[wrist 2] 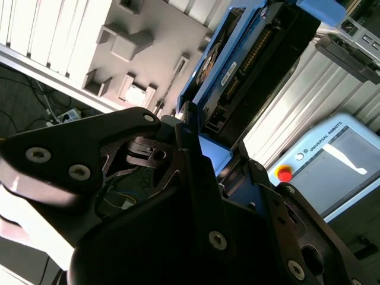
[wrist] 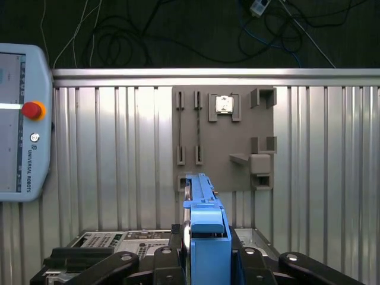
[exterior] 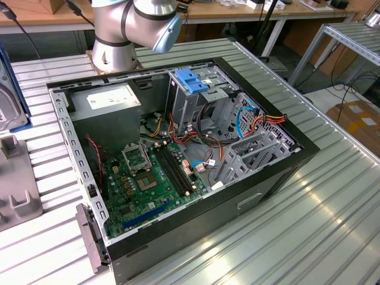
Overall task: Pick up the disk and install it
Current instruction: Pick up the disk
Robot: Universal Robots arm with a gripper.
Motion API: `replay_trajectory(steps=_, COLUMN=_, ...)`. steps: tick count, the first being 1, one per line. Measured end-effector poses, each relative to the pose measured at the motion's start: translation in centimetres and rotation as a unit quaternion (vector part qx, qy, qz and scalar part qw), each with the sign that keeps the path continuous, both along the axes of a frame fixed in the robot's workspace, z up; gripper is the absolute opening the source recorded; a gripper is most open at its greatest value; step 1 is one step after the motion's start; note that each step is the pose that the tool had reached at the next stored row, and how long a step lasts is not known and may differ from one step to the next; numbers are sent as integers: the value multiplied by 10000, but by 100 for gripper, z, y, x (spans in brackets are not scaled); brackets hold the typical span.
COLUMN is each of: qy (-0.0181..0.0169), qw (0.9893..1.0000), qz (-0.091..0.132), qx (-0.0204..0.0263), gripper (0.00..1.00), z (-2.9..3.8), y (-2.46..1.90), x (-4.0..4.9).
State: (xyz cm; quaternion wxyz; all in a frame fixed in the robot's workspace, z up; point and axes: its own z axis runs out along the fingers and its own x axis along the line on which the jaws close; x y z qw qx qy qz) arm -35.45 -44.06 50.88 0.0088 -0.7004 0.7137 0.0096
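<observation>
Two black fingers (wrist: 248,261) of the gripper (wrist: 206,260) are closed on the flat sides of the disk (wrist: 205,228). The disk stands on edge between them, with one blue carrier rail turned toward the first wrist view. In the second wrist view the disk (wrist 2: 252,59) shows its black body and a connector row, and much of its length projects beyond the fingertips.

The step in hand is judged to be carriage of the gripped disk.
- Hold the closing force constant.
- Keep the disk square in the jaws.
- Move slowly. The overhanging length would likely act as a lever if it struck anything.

Beyond the disk, a grey fixture plate (wrist: 225,136) lies flat on the ribbed metal table (wrist: 119,136). The disk appears lifted clear of the plate, though the clearance cannot be judged. A teach pendant (wrist: 18,136) lies on the table, well apart from the plate.

Farther off, in the exterior view, an open computer case (exterior: 196,231) lies on its side close to the arm (exterior: 127,27). Inside it stands a tall drive bay (exterior: 187,104) topped by a blue bracket (exterior: 193,79). A grey metal cage (exterior: 255,154) sits near the bay. Thin blue cables (exterior: 244,116) and orange cables (exterior: 270,119) hang between bay and cage.

These cables are the probable snag hazard. Align the carrier rails with the receiving guides before any contact, and do not force entry.
</observation>
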Motion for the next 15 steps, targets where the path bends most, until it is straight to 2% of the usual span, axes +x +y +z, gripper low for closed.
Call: replay_trajectory(steps=15, qy=0, qw=10000, qz=0, qx=0, gripper=37, z=-1, y=-22, x=45)
